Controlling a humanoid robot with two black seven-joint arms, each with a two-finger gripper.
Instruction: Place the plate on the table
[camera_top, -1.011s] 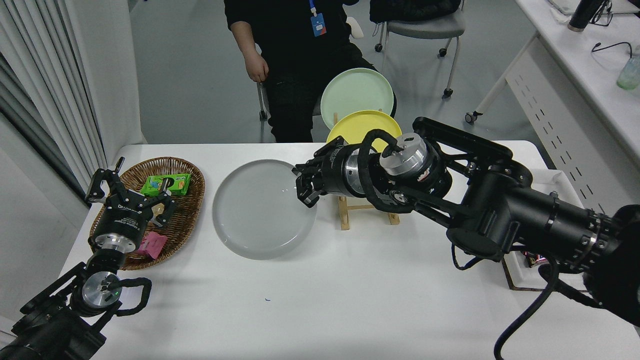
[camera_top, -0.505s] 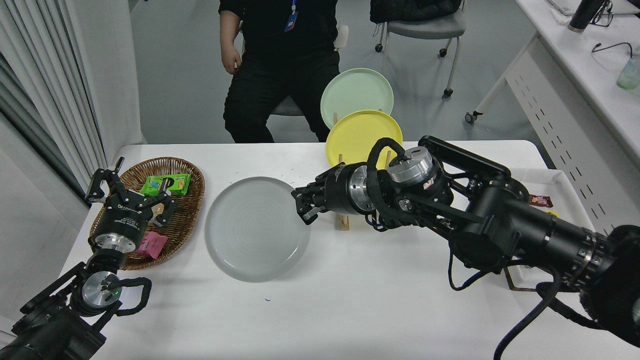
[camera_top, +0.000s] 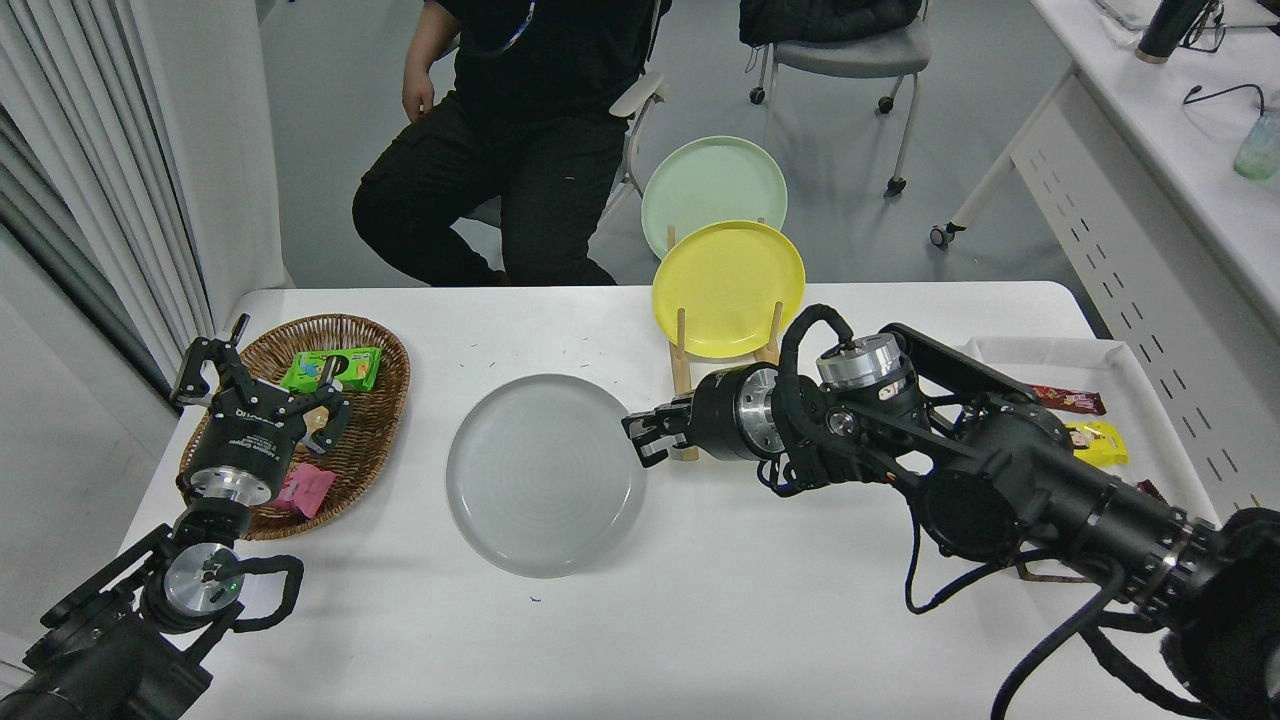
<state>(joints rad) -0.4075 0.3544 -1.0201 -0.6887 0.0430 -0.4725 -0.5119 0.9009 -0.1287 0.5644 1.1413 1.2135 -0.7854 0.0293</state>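
The light-grey plate (camera_top: 545, 475) is held above the white table (camera_top: 700, 620), left of centre. My right gripper (camera_top: 641, 440) reaches in from the right well above the table and is shut on the plate's right rim. The rim hides part of its lower finger. My left gripper (camera_top: 262, 388) is parked at the lower left, open, over the edge of a wicker basket.
A yellow plate (camera_top: 728, 288) stands in a wooden rack (camera_top: 683, 385) just behind my right wrist, a mint-green plate (camera_top: 713, 185) behind it. The wicker basket (camera_top: 375, 440) holds snack packs at left. A white tray (camera_top: 1110, 355) with snacks lies at right. A person (camera_top: 500, 150) sits beyond the far edge.
My right gripper has come down and drawn back to the right, the grey plate moving with it and still held above the table. The seated person shifted left.
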